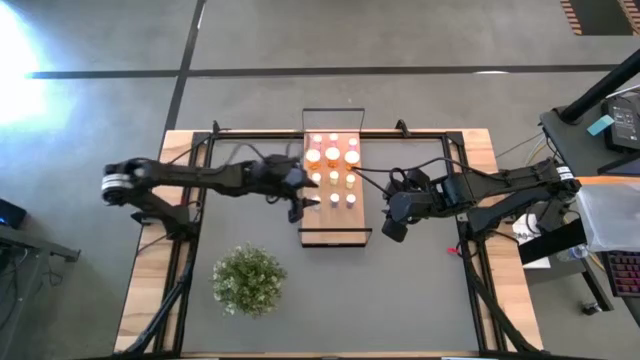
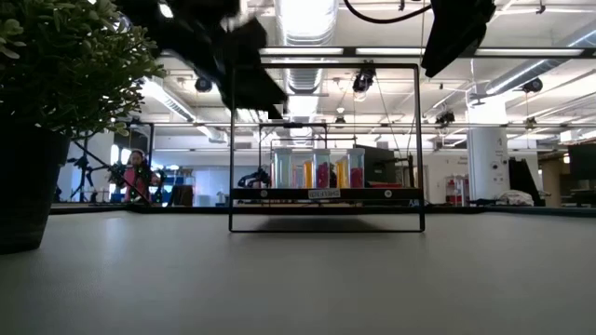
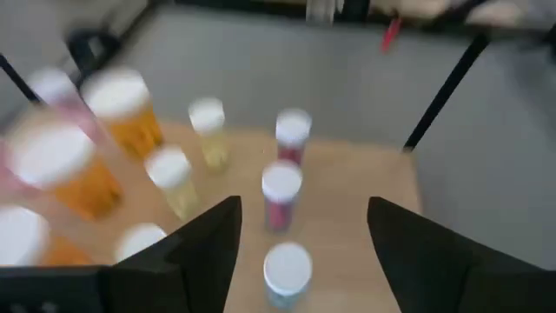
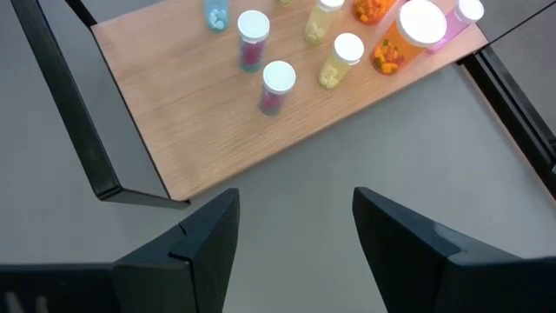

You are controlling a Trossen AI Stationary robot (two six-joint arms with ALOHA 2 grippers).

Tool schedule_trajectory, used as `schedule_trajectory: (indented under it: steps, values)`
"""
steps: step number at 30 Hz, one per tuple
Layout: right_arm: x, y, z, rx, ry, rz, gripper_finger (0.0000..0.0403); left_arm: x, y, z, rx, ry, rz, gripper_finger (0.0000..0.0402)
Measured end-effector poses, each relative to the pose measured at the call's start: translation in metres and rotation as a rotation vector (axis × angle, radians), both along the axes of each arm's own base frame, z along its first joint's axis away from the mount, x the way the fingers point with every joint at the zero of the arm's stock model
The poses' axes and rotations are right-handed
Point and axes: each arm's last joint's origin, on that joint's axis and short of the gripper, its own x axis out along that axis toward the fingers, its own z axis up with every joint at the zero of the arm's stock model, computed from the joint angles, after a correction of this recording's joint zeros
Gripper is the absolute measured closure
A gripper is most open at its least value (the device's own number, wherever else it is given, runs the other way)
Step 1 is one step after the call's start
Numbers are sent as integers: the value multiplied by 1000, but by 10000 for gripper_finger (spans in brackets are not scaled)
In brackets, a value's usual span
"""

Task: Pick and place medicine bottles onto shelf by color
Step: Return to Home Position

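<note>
My counter (image 1: pixel 148 280) is wooden and covered by a dark grey mat (image 1: pixel 400 290). The shelf (image 1: pixel 335 233), a light wooden board in a thin black wire frame, lies in the middle of the mat's back edge. A bushy green plant (image 1: pixel 248 279) stands near it on my left side. My left tool (image 1: pixel 299 207) hovers at the shelf's left edge, its fingers spread wide and holding nothing. My right tool (image 1: pixel 392 226) hangs over the mat just beside the shelf's right edge, also wide open and empty. The medicine bottles (image 1: pixel 333 165) stand upright in rows on the shelf, toward the end away from the plant. They are orange, pink, yellow and one bluish, all with white caps.
</note>
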Motion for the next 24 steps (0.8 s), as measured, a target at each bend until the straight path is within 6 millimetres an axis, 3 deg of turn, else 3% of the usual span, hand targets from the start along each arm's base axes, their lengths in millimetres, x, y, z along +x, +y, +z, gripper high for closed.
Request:
schedule_trajectory:
  steps: [5,10,17,24]
  values:
    - [0,0,0,0,0,0,186,-44,-7,41,82,-92,20,166]
    - [0,0,0,0,0,0,186,-95,-18,53,154,-122,4,166]
    - [0,0,0,0,0,0,186,-152,-30,27,186,-222,38,166]
    - [0,0,0,0,0,0,186,-175,-35,-9,209,-344,57,166]
